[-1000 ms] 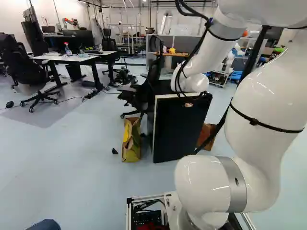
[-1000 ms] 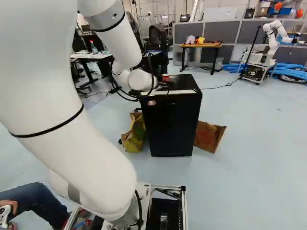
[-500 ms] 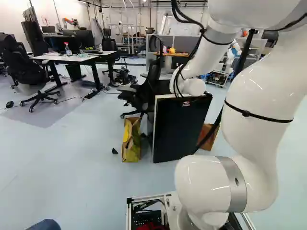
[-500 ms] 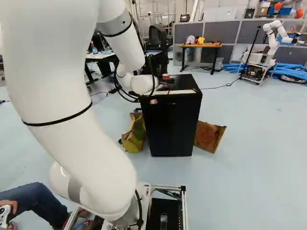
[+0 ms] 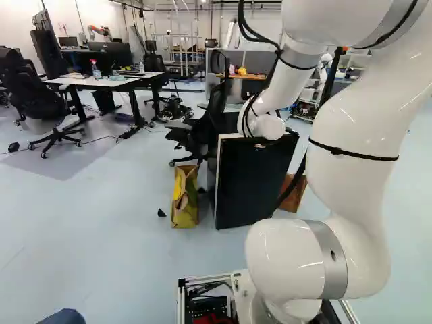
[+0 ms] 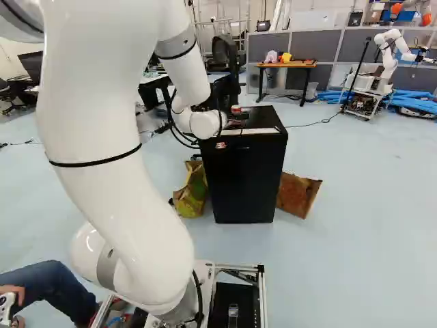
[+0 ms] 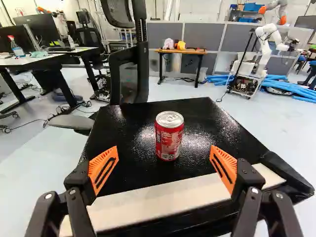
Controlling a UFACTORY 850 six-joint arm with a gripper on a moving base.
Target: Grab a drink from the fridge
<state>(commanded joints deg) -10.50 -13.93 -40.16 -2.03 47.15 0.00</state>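
The red metal drinks can with a silver top (image 7: pixel 169 136) stands upright on the glossy black top of the boxy fridge (image 6: pixel 246 181). From where I stand, I see the black two-fingered gripper (image 6: pixel 234 121) reaching over the fridge's near edge. Its jaws are spread wide, orange pads facing each other, with hold of nothing; the can stands ahead of them, about midway between their lines. Along the near edge of the fridge top runs a flat cream strip (image 7: pixel 163 200).

Just past the fridge a black mesh office chair (image 5: pixel 210 121) stands close in, its armrest by one corner. A crumpled yellow-and-green paper bag (image 5: pixel 184 202) sits on the floor on one side, a brown paper bag (image 6: pixel 298 195) on the other. Farther off are a white-topped desk (image 5: pixel 91 82), a wooden-topped table (image 6: pixel 287 64), grey partitions (image 6: pixel 317 46), coiled blue tubing (image 6: pixel 416 101) and another robot (image 6: pixel 388 58).

Compared with half a second ago, the big white arm (image 5: pixel 351 182) has swung leftward in the left base view and rightward in the right one, its wrist end a touch lower. Can, fridge and bags keep their places.
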